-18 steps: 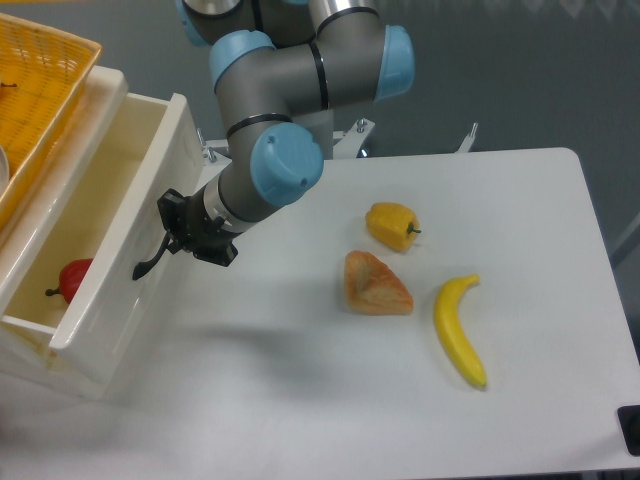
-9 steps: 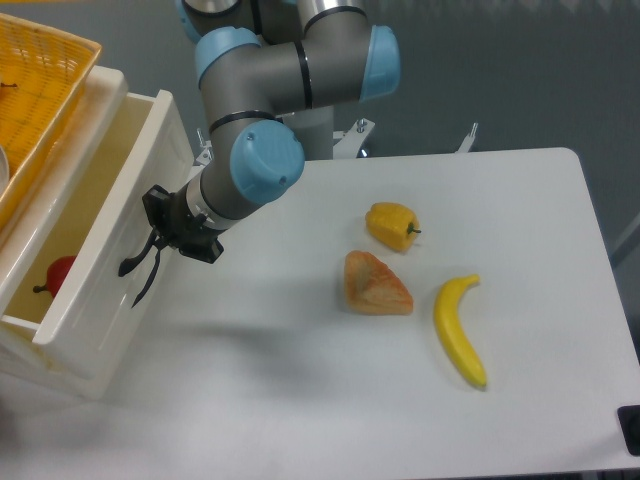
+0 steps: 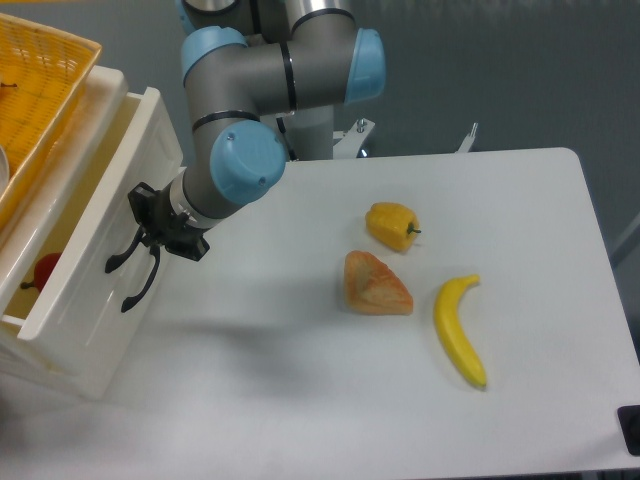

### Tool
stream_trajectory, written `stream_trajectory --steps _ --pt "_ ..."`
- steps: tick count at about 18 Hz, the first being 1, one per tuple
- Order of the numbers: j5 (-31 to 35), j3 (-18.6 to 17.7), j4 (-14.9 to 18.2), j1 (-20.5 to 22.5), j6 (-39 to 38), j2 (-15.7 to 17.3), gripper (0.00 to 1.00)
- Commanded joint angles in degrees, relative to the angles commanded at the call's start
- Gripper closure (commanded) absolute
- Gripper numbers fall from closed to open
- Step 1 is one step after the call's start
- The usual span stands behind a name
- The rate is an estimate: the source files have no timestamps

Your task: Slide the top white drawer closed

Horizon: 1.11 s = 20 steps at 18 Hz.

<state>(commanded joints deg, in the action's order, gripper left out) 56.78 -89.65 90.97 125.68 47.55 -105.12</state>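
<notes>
The camera view gave us the top white drawer [image 3: 95, 215] at the far left as our landmark. Above its back left corner we saw a yellow mesh basket [image 3: 40, 95]. The drawer stood partly pulled out from the cabinet, its front panel tilted toward the table [image 3: 400, 420], and inside it, near the left wall, we saw a small red thing [image 3: 40, 272] that we could not identify. Against the front panel of the drawer sat the gripper [image 3: 128, 272], its two dark fingers spread apart and pointing down the panel; we could not tell the drawer's black handle from the fingers, so we could not tell whether it gripped anything. To the right of the drawer, well apart from it, lay a yellow pepper [image 3: 392, 226], just below that an orange wedge [image 3: 376, 285], and farthest right a banana [image 3: 458, 330].
</notes>
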Motion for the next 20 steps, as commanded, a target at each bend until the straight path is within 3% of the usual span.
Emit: stream_trajectory --steps 20 --pt "-0.1 0.8 0.0 -1.8 -0.8 -0.2 1.0"
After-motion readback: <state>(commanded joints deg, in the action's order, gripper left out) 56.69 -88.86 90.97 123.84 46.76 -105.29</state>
